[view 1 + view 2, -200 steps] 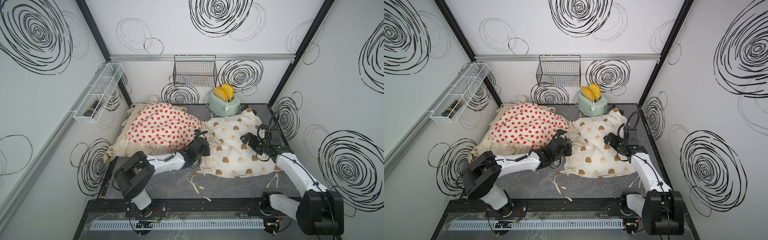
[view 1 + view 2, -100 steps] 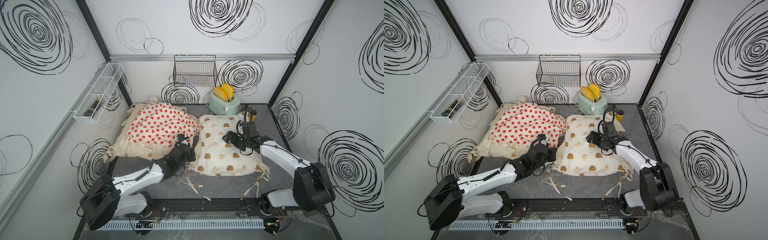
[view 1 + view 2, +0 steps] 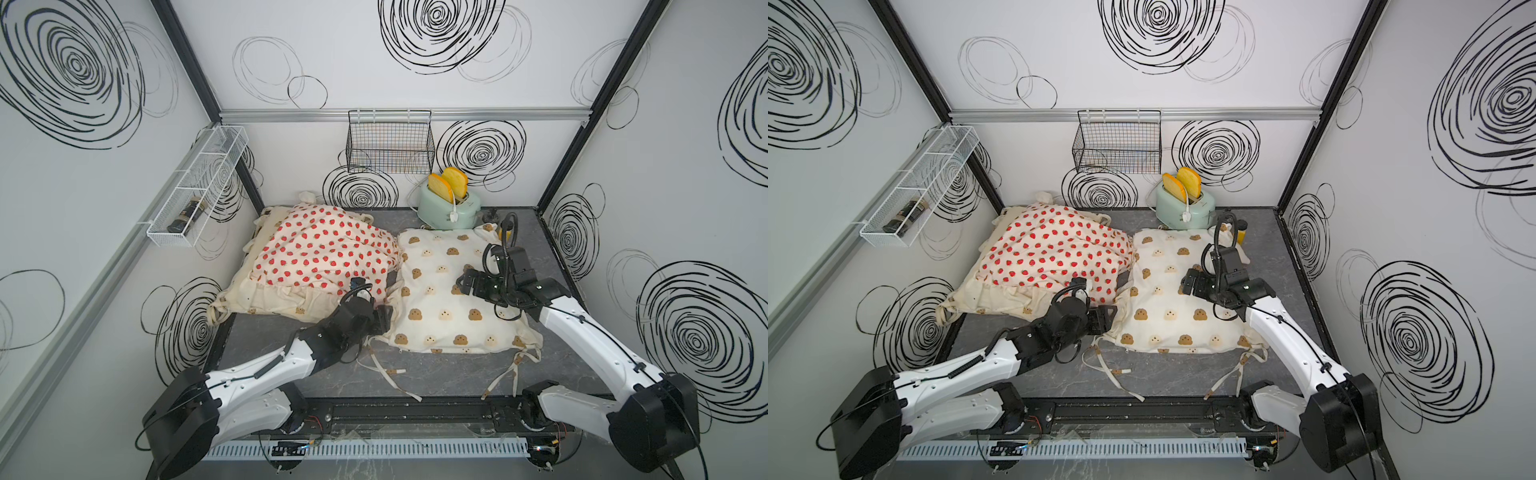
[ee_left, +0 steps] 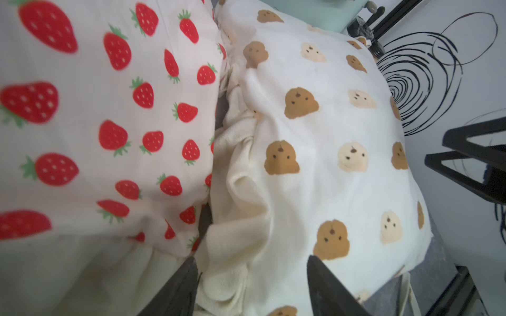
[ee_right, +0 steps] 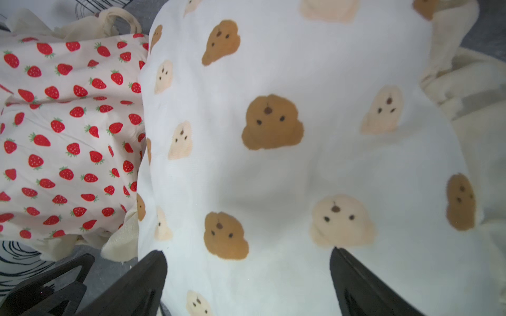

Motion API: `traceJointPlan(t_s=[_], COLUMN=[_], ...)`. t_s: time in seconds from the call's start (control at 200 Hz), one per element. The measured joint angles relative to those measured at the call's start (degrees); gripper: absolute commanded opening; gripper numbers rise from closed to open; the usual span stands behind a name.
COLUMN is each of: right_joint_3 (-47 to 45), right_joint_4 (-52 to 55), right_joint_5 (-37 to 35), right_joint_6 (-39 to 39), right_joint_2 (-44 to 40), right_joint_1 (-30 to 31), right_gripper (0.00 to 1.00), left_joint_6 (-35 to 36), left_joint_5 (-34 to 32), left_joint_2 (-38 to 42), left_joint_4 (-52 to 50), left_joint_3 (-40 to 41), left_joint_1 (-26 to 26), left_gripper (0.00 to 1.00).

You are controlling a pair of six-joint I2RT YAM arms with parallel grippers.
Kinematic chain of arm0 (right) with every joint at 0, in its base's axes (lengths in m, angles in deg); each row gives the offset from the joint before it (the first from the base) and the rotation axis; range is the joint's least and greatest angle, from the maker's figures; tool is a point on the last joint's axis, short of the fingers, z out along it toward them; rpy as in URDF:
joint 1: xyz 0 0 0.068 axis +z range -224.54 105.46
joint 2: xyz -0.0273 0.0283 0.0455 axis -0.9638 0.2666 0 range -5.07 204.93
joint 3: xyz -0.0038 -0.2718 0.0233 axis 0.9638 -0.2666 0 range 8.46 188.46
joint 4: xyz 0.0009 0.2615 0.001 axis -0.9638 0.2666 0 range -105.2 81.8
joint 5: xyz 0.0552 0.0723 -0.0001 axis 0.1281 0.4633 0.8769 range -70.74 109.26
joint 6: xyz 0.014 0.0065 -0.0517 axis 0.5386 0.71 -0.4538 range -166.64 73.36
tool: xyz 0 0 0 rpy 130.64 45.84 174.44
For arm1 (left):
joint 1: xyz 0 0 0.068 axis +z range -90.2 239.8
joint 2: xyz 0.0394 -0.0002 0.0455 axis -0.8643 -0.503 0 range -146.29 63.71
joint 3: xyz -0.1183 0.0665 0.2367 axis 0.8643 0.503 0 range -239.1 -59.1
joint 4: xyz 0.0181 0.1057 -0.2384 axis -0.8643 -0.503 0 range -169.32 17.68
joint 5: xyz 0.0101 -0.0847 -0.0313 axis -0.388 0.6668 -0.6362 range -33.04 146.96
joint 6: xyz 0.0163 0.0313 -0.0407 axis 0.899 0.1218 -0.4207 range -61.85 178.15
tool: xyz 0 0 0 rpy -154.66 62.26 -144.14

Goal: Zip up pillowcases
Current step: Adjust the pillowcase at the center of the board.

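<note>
You have the bear-head pillowcase [image 3: 449, 299] lying flat on the right half of the dark grey tabletop [image 3: 436, 374], its near ties [image 3: 388, 368] trailing loose toward the front edge. Just beside it on the left, touching along the frilled edges, the strawberry pillowcase [image 3: 324, 249] sits bunched on top of the cream pillowcase [image 3: 266, 297], whose frilled border shows beneath it. Your left gripper [image 3: 386, 319] is low at the near left corner of the bear-head pillowcase, right at the seam between it and the strawberry one. In the left wrist view its jaws stand apart, released, with the frill [image 4: 232, 191] of the bear-head pillowcase lying loose between the fingers [image 4: 180, 284], not pinched. Your right gripper [image 3: 462, 284] is over the middle of the bear-head pillowcase. In the right wrist view its jaws are spread wide with only printed fabric between them, holding nothing; you cannot tell whether the tips press on the cloth. Behind the pillowcases a mint-green toaster [image 3: 449, 208] with two slices of toast [image 3: 446, 187] stands at the back of the tabletop.
</note>
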Motion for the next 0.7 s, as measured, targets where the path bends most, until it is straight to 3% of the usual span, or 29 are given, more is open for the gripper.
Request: traceJointPlan(t_s=[0.15,0.42,0.7], right_joint_3=[0.0,0.0,-1.1], right_joint_4=[3.5,7.6,9.8], right_joint_5=[-2.4,-7.5,-11.8], right_joint_6=[1.3,8.9,12.7], right_joint_2=[0.1,0.1,-1.0], right_joint_1=[8.4,24.3,25.4], right_gripper=[0.97,0.98,0.98], left_joint_6=[-2.5,-7.0,-10.2], left_joint_5=[3.2,6.8,7.5], left_joint_2=[0.4,-5.9,-13.1], left_joint_4=[0.5,6.8,15.9], left_joint_3=[4.2,7.3,8.0], left_joint_1=[-3.3,-4.3,-5.6], left_gripper=[0.81,0.82,0.80])
